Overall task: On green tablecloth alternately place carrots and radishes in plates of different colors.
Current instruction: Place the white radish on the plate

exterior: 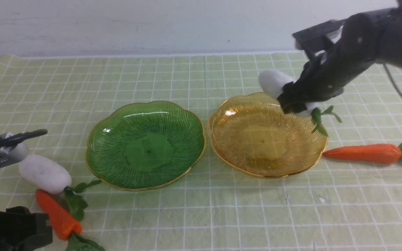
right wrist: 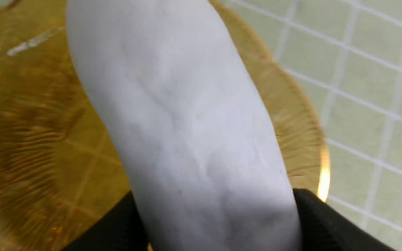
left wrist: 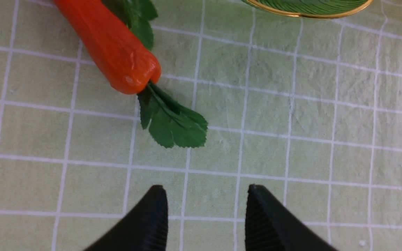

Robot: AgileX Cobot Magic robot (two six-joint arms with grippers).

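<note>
Hanging over the upper-right rim of the amber plate [exterior: 222, 146], the radish [exterior: 272, 83] is clamped in the right hand [exterior: 292, 105], long axis running upper left to lower right. Plate's middle lies down-left of it, so I'd guess that's the way to go. Meanwhile the left hand [left wrist: 206, 191] is spread, empty.

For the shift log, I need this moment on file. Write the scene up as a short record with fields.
right claw: shut on white radish, over the far right edge of the amber plate
left claw: open, empty, above the cloth near short carrot
green plate: empty
amber plate: nothing lying in it
second radish: on cloth, left of green plate
long carrot: on cloth, right of amber plate
</note>
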